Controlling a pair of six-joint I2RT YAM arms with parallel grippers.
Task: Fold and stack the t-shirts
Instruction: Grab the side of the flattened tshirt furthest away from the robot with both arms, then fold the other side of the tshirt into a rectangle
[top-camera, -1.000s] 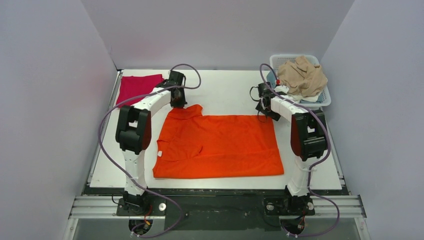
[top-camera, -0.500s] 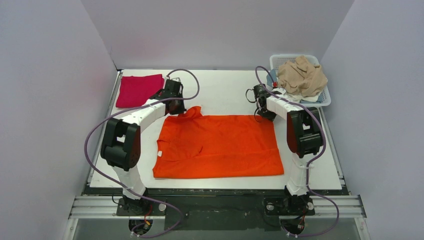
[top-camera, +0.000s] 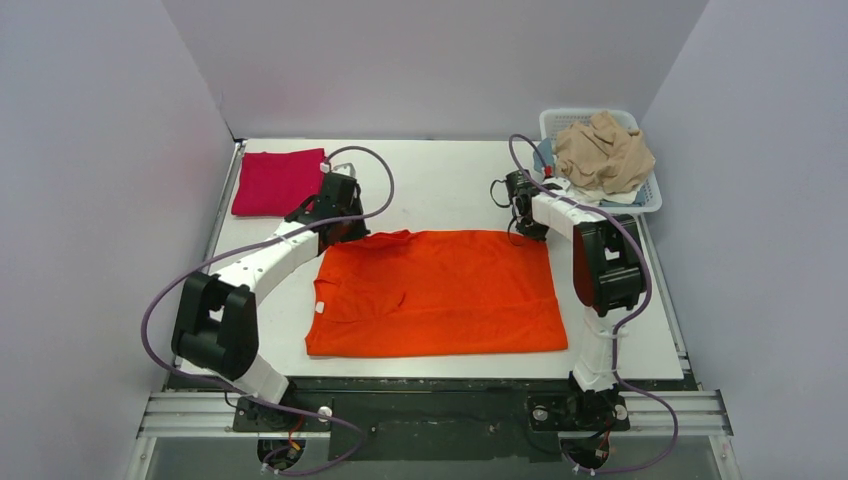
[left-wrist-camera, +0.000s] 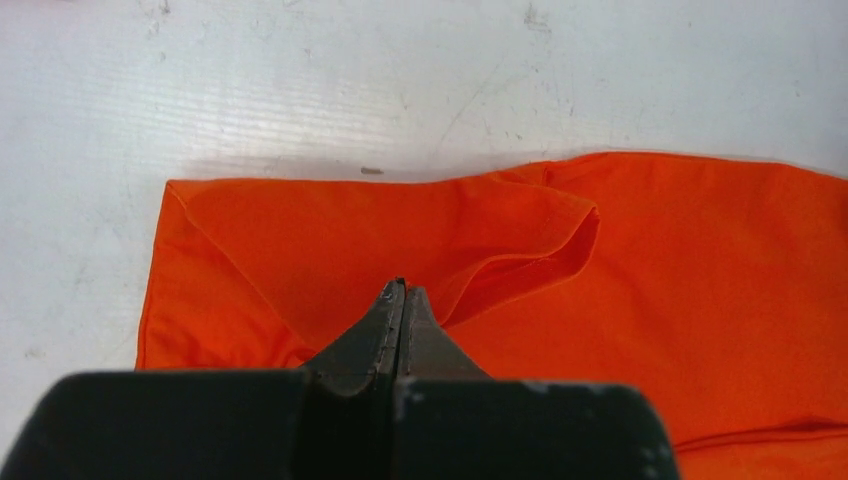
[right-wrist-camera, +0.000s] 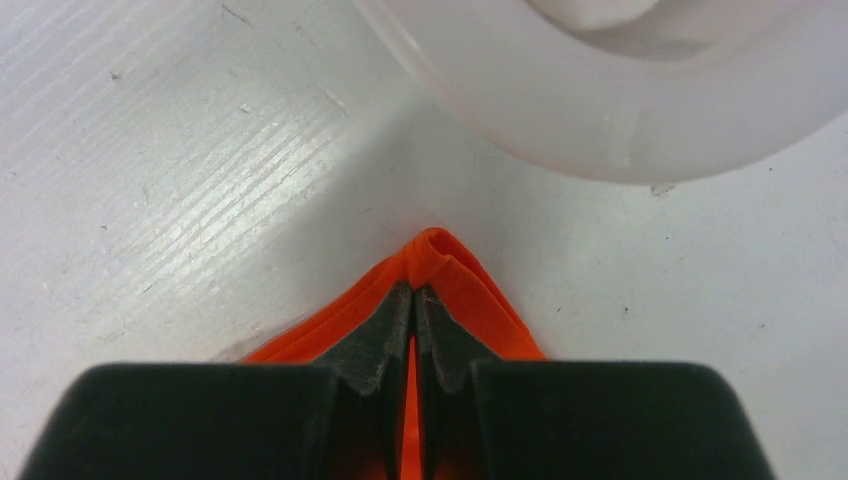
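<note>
Pinching the orange t-shirt (top-camera: 440, 290) at its far left sleeve, our left gripper (left-wrist-camera: 400, 297) is fully closed on the cloth. We see our right gripper (right-wrist-camera: 413, 300) clamped tight on the far right corner.

Shirts lying flat: two. One orange shirt (top-camera: 440, 290) is spreading over the table (top-camera: 450, 185), and one folded red shirt (top-camera: 277, 181) is sitting behind and to the left of the orange shirt. Baskets: one basket (top-camera: 652, 203), sitting behind and to the right of the orange shirt. One tan garment (top-camera: 603, 152) is heaping on top; paler cloth (top-camera: 612, 196) is showing under it, pieces not countable. Arms: two, left arm (top-camera: 265, 262) and right arm (top-camera: 600, 260). Grippers: two, left gripper (left-wrist-camera: 402, 292) and right gripper (right-wrist-camera: 413, 292), one pinching at each far corner of the orange shirt. Tables: one.
</note>
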